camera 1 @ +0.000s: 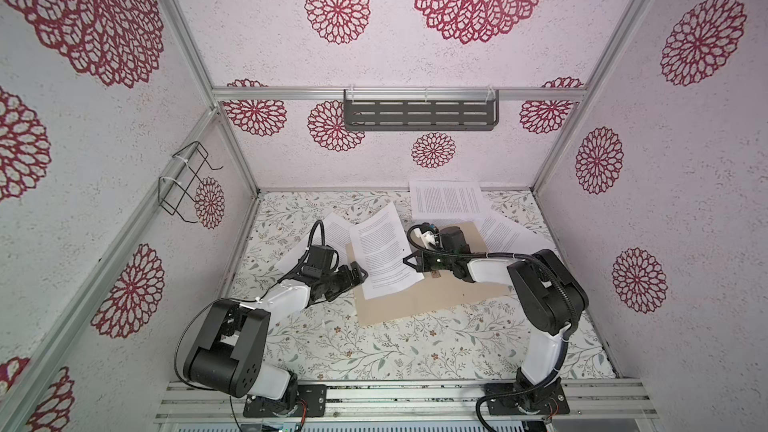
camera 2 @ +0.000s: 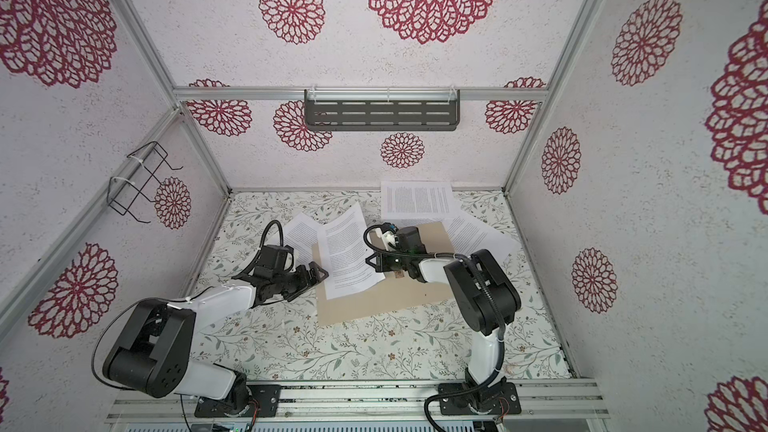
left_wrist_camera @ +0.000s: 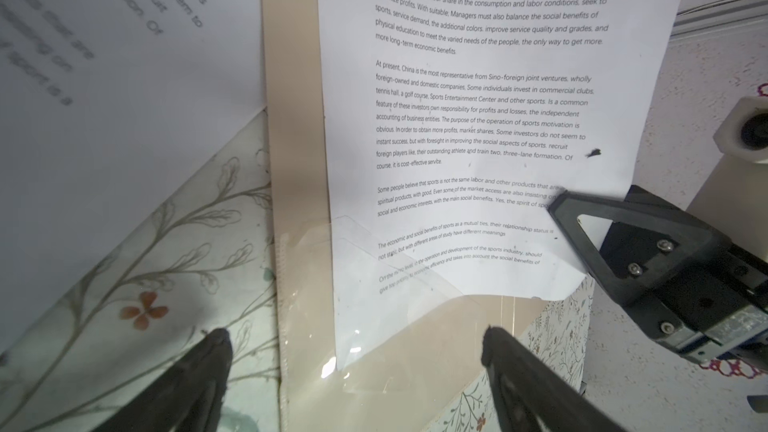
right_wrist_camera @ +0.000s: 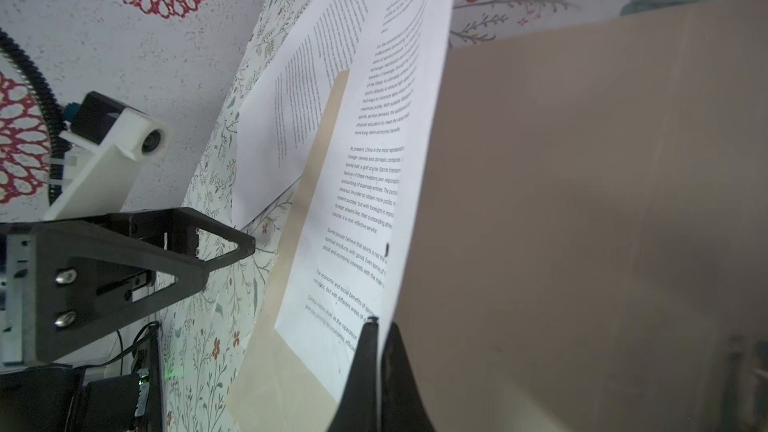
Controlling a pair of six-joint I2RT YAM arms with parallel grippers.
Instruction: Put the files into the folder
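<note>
One sheet [camera 1: 384,255] lies on the folder [camera 1: 436,297], its edge pinched by the right gripper [camera 1: 410,261]. Left gripper [left_wrist_camera: 355,336] gapes wide at the folder's edge.

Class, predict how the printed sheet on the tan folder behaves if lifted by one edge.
Probably floppy: the sheet curls where the right gripper pinches its edge. Thin, so likely light; pushing may buckle it on the folder.
</note>
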